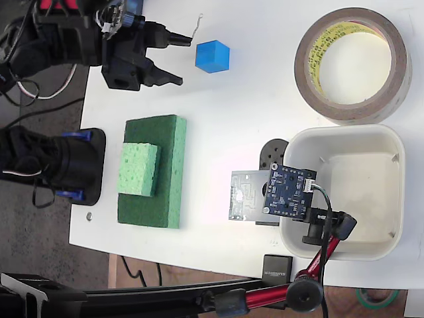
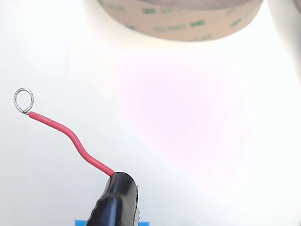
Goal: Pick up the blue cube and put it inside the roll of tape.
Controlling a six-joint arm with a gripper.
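In the fixed view the gripper (image 1: 187, 61) sits at the upper left over the white table (image 1: 238, 99), its two black fingers spread apart and pointing right, with nothing between them. The blue cube (image 1: 212, 55) rests on the table just beyond the fingertips, a little to their right and apart from them, roughly level with the gap between them. A thin wire (image 1: 197, 26) curls up above the upper finger. In the wrist view one black finger (image 2: 115, 200) shows at the bottom, carrying a red wire (image 2: 70, 136) that ends in a small metal ring (image 2: 23, 100); a sliver of the blue cube (image 2: 82, 222) peeks at the lower edge beside that finger. Farther off, the roll of tape (image 1: 351, 63) lies flat at the upper right, its hole showing only bare table. Below it the white tub (image 1: 344, 192) holds nothing visible inside, partly hidden by a small camera board (image 1: 288, 192) on a red stand. Two stacked green sponges (image 1: 152, 169) lie at the left
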